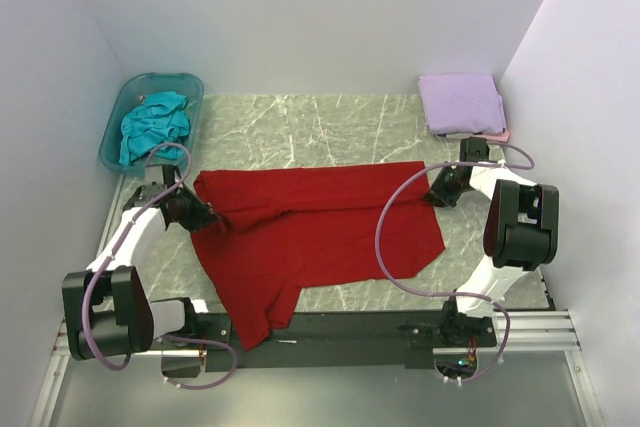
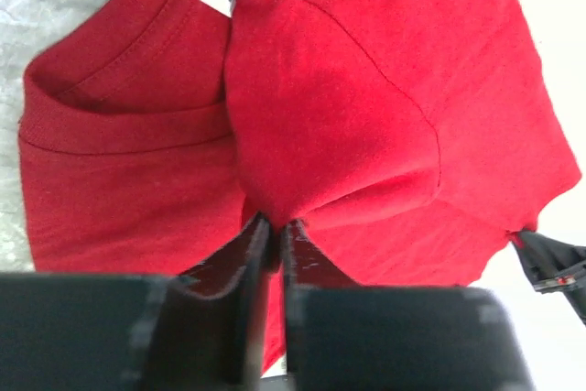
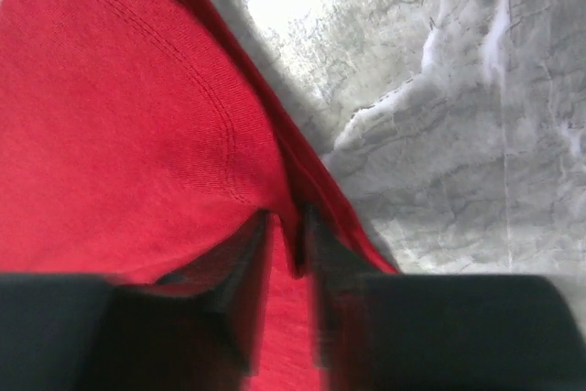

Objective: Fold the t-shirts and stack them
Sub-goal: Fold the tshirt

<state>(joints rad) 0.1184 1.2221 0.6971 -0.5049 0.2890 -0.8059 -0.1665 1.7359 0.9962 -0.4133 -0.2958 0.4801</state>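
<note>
The deep red t-shirt (image 1: 310, 232) lies spread across the marble table, one sleeve hanging over the near edge. My left gripper (image 1: 207, 213) is shut on its left side, near the collar; the left wrist view shows red cloth (image 2: 330, 107) pinched between the jaws (image 2: 276, 226). My right gripper (image 1: 432, 195) is shut on the shirt's right edge; the right wrist view shows the hem (image 3: 137, 135) between the jaws (image 3: 287, 224). A folded lavender t-shirt (image 1: 461, 102) lies on a pale pink one (image 1: 500, 135) at the back right. The teal t-shirt (image 1: 154, 124) is crumpled in the tub.
A translucent blue-green plastic tub (image 1: 188, 83) stands at the back left. White walls close in the left, back and right sides. Bare marble table (image 1: 310, 127) shows behind the red shirt. A black rail (image 1: 380, 322) with the arm bases runs along the near edge.
</note>
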